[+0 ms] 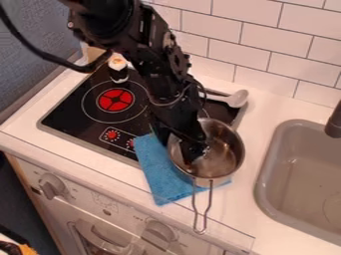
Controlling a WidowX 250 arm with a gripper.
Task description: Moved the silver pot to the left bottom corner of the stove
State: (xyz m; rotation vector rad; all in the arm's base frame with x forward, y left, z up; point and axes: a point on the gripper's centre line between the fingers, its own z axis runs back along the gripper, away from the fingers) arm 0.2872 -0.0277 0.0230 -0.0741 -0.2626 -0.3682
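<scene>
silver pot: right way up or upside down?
Right way up. The silver pot has its open top facing up, its inside shows, and the gripper dips in over the rim.

Soft light falls across the white counter (258,107) and pale wall tiles (259,35), the brightest surfaces in view — its source cannot be told. Small glints and broad gray reflections mark the curved metal of the silver pot (228,149), while the black stovetop (73,107) reads deep and dark. Detail partly sinks into darkness along the black arm (160,69) — and the side wall (33,40) at left lies dim, nearly black toward the lower corner.
</scene>
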